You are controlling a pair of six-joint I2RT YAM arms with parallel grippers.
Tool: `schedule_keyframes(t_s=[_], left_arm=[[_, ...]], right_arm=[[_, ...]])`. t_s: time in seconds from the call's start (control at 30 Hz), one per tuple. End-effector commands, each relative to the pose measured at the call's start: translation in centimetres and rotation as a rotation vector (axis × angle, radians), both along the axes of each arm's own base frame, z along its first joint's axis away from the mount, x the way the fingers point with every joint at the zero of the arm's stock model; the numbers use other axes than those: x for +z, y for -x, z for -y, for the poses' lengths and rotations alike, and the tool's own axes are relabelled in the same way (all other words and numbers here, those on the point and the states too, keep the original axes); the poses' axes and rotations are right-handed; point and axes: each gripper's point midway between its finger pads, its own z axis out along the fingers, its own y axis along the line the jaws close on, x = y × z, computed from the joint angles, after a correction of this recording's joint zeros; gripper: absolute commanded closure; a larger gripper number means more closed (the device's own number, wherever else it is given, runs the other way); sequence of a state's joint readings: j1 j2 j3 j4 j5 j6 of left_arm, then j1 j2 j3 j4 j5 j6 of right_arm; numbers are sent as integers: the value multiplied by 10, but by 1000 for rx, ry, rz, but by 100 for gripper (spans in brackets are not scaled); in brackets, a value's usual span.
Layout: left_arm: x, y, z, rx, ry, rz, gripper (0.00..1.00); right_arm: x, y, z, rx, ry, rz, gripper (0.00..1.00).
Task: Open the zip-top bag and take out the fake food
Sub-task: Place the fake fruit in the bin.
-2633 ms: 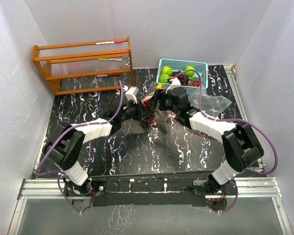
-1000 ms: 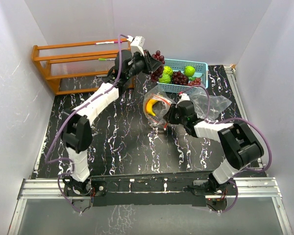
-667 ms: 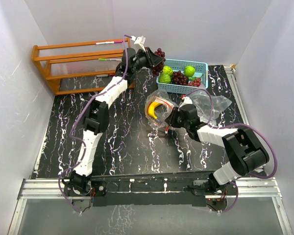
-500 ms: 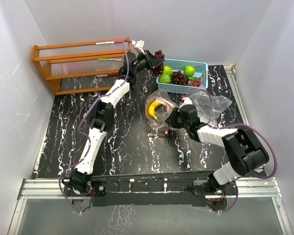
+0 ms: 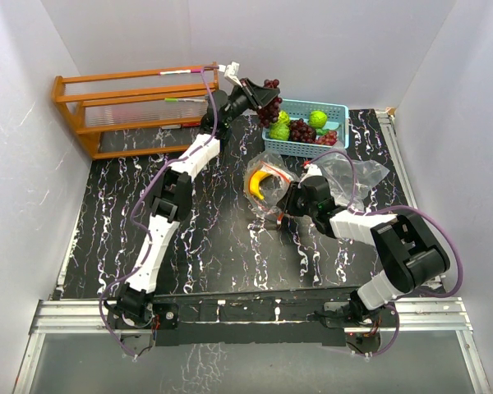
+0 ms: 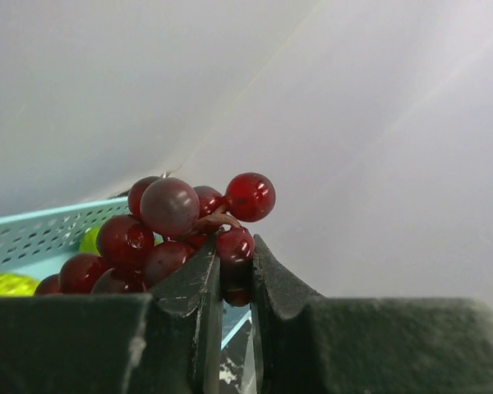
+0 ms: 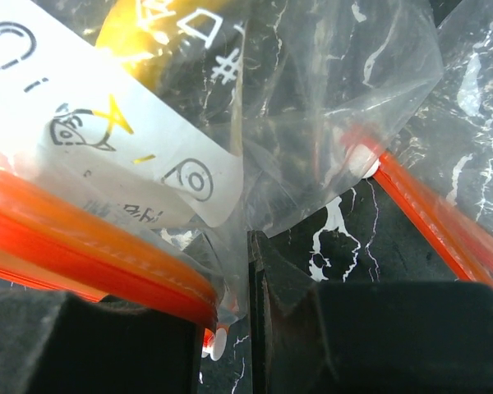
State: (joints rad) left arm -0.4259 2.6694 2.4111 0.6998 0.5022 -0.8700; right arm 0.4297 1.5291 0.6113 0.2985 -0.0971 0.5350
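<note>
Marbled tabletop bears rack, basket; left end effector grips grapes, right end effector pinches bag.

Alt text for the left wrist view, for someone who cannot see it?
The left hand is shut on a bunch of dark red grapes, before a white wall. Behind them is a light-blue basket holding a yellow-green piece.

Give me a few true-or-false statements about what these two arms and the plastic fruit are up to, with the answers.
1. The left gripper holds a bunch of grapes. True.
2. The banana lies on the bare table. False: it is inside the zip-top bag.
3. The right gripper pinches the bag's edge. True.
4. The blue basket is empty. False: it holds green balls and more grapes.
</note>
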Motion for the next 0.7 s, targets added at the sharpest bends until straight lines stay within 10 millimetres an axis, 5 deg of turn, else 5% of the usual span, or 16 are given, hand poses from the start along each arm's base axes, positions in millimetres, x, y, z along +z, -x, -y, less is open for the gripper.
schedule_keyframes(t_s=[0.0,0.17,0.4,0.5,0.67], left_arm=[[90,35,14,-37,124,174,94],[92,41,31,-13,89,196,93],[62,28,36,18,119,128,92],[42,20,40,35,117,72,74],[1,-1,34,97,82,-15,63]], right_arm=[[12,-11,-3,2,-11,55,75],[11,-10,-4,5,-12,53,75],[12,-9,-2,3,-5,55,75],[11,-8,0,1,-1,56,75],[10,-7,1,1,7,55,75]])
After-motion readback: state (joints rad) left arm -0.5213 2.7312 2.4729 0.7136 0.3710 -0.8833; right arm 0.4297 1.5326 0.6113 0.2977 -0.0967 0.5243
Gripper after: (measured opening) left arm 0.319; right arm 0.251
